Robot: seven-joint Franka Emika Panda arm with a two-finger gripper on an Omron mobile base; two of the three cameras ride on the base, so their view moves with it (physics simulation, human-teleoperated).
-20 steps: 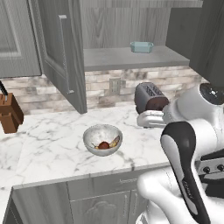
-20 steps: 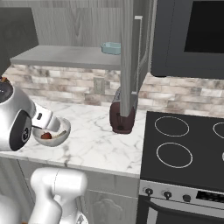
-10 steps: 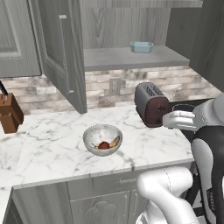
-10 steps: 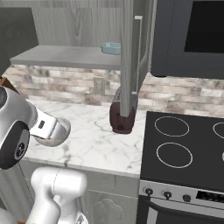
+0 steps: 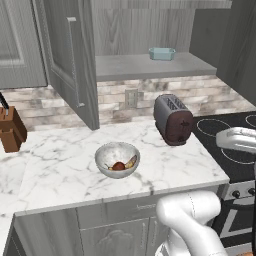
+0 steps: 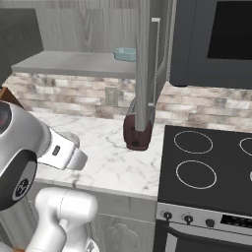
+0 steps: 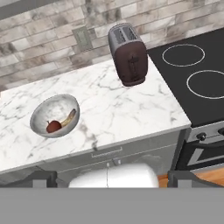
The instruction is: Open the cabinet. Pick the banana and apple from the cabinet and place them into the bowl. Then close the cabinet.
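The bowl (image 5: 117,160) is seen on the marble worktop (image 5: 60,165), in front of and to the left of the toaster (image 5: 173,119). The apple (image 7: 54,126) and the banana (image 7: 68,118) are held inside the bowl, touching each other. The cabinet (image 5: 75,60) above the toaster is shown with both doors swung open. The end effector (image 7: 107,177) is held with its fingers spread wide and empty, well apart from the bowl and raised above the robot's own base in front of the worktop.
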